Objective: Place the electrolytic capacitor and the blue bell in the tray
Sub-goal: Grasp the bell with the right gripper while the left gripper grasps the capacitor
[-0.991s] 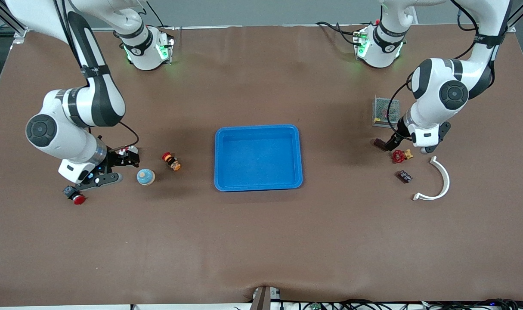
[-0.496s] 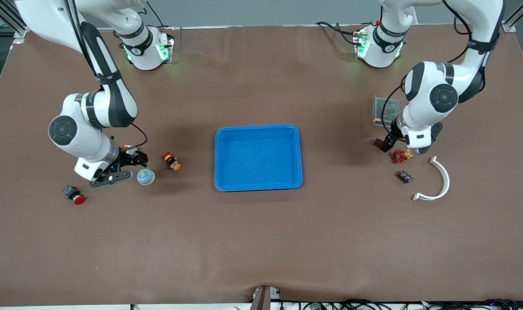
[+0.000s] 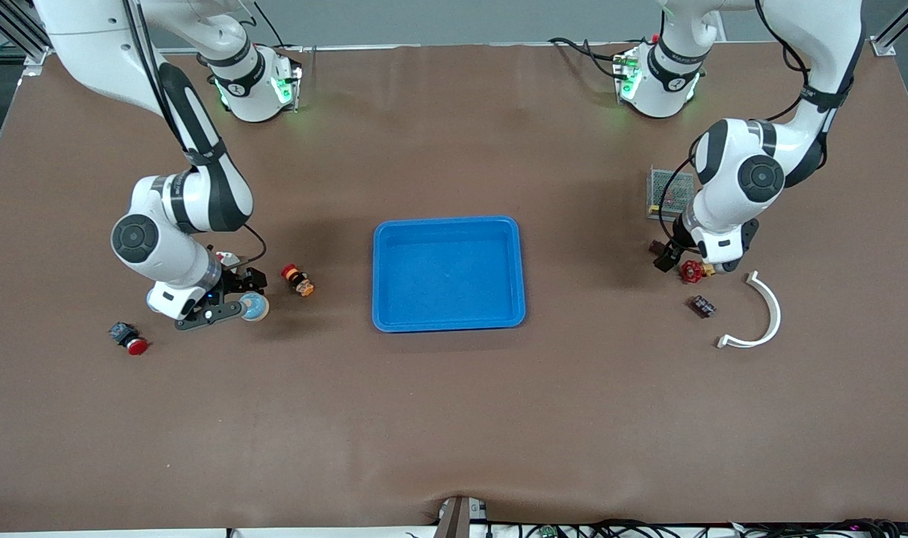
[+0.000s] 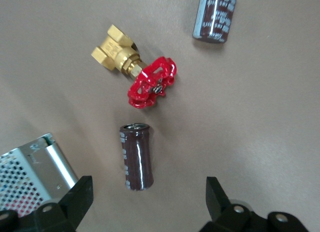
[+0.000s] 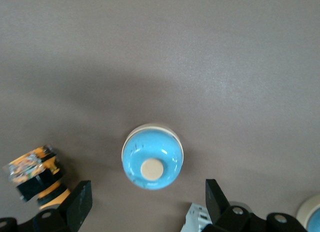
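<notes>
The blue tray point(image 3: 448, 273) lies empty at the table's middle. The blue bell point(image 3: 254, 306), with a cream button on top, stands toward the right arm's end. My right gripper point(image 3: 231, 299) is open just beside and above it. In the right wrist view the bell point(image 5: 152, 157) sits just ahead of the open right gripper point(image 5: 147, 204), not between the fingers. A dark brown electrolytic capacitor point(image 4: 136, 157) lies on the table just ahead of my open left gripper point(image 4: 147, 204). In the front view the left gripper point(image 3: 666, 258) partly hides the capacitor point(image 3: 655, 245).
A red-handled brass valve point(image 3: 694, 270) and a second capacitor point(image 3: 704, 305) lie beside the left gripper. A grey mesh box point(image 3: 666, 193) and a white curved piece point(image 3: 761, 314) are nearby. An orange emergency button point(image 3: 297, 280) and a red push button point(image 3: 128, 338) flank the bell.
My right gripper has moved toward the tray's side and now reaches the bell. My left gripper has shifted over the capacitor beside the valve. No object has moved.
</notes>
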Motion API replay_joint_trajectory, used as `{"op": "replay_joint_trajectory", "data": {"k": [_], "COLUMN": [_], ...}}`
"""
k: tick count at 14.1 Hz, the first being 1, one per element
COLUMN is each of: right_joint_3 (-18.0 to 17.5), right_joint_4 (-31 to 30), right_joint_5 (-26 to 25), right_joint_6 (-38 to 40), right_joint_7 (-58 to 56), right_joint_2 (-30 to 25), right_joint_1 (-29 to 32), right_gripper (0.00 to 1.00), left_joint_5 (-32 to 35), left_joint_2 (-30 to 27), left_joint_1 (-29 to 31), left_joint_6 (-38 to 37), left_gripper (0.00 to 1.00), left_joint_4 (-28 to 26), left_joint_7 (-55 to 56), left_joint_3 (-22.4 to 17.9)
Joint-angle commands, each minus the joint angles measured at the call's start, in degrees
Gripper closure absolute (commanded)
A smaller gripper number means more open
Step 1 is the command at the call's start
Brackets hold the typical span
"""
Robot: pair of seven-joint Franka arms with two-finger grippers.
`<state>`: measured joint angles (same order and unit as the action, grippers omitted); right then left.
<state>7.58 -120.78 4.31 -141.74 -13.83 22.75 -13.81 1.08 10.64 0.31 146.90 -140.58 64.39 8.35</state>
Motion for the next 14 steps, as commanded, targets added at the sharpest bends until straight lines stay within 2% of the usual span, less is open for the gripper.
{"op": "replay_joint_trajectory", "data": {"k": [1,8,14], "right_joint_3": [0.4,0.2,0.1], "right_joint_4": [-0.3,0.2,0.3], "right_joint_5": [0.7,0.7,0.7], "right_joint_6": [-1.7,-4.2,-5.9], "right_joint_7": [-0.8,-0.8,-0.8], "right_joint_2": [1.2,3.6,5.5], "right_joint_1": [-0.7,-1.0,-1.0], "right_gripper": [0.00,0.00,0.00], "left_joint_5": [-0.7,0.2,0.2], "left_joint_2": [1.2,3.5,4.4], "left_joint_1": [0.2,2.2,2.1], "left_joint_6": [2.3,2.9,3.1], "left_gripper": [0.06,0.18,0.37], "left_joint_4": [-0.6,-0.5,-0.3], "left_joint_7": [0.4,-1.7,-1.9], "left_joint_3": [0.2,0.0,0.1]}}
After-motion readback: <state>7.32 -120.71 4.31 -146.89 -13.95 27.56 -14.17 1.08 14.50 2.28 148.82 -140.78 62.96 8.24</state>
